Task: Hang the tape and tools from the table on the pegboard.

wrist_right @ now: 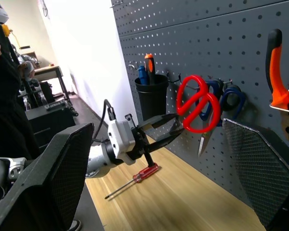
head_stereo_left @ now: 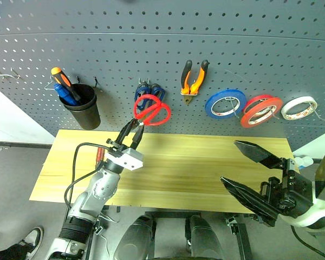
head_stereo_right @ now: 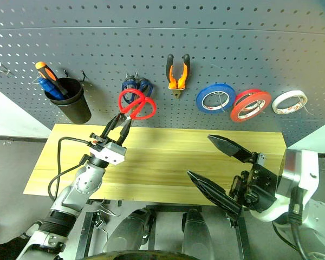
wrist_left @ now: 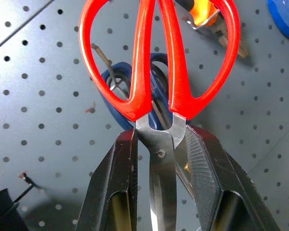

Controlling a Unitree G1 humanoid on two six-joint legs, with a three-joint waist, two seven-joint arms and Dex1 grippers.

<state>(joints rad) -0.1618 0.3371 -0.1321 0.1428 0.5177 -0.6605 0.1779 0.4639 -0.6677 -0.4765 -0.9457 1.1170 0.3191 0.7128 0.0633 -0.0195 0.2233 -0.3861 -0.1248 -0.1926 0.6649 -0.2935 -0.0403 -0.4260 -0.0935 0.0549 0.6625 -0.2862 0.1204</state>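
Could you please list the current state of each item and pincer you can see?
Red-handled steel scissors: held up at the pegboard by the left pincer.
Orange-and-black pliers: hung.
Red tape roll: hung.
Slim red-handled screwdriver: lying on the wooden table.
Right pincer: open, empty.

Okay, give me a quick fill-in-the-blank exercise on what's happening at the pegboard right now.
1. The left gripper is shut on the red-handled ____.
2. The red-handled screwdriver lies on the ____.
3. The right gripper has its jaws ____.
4. The pliers hang on the ____.

Missing words: scissors; table; open; pegboard
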